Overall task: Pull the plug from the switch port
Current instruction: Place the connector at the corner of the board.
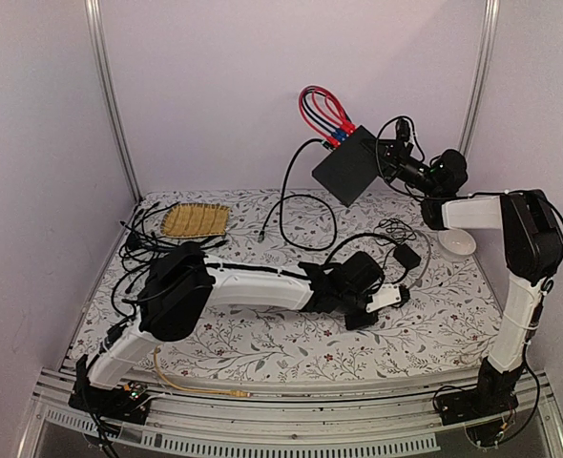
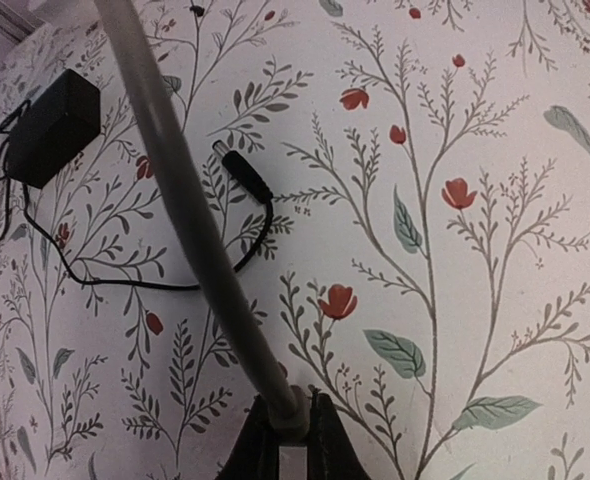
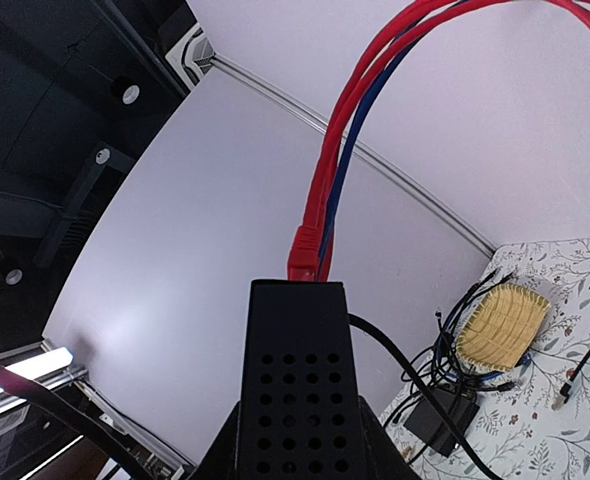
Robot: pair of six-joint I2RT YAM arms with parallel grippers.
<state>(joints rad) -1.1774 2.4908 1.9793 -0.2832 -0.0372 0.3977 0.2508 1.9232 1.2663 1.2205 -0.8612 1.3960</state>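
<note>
My right gripper [image 1: 385, 157] is shut on the flat black switch [image 1: 346, 164] and holds it tilted in the air near the back wall. In the right wrist view its perforated edge [image 3: 295, 390] sits between my fingers [image 3: 223, 450]. Red and blue cables [image 1: 322, 107] loop out of the switch port row [image 1: 337, 136]. A red plug [image 3: 305, 255] is seated there; the sockets themselves are hidden. My left gripper [image 1: 388, 296] lies low over the table, right of centre. In its wrist view the left gripper [image 2: 293, 425] is shut on the thick end of a grey cable [image 2: 185, 210].
A black power adapter [image 2: 55, 125] and its barrel connector [image 2: 243, 170] lie on the floral cloth [image 2: 495, 250]. A woven yellow mat [image 1: 195, 220] and a cable tangle [image 1: 138, 243] are at the back left. A white bowl [image 1: 456, 243] sits under the right forearm.
</note>
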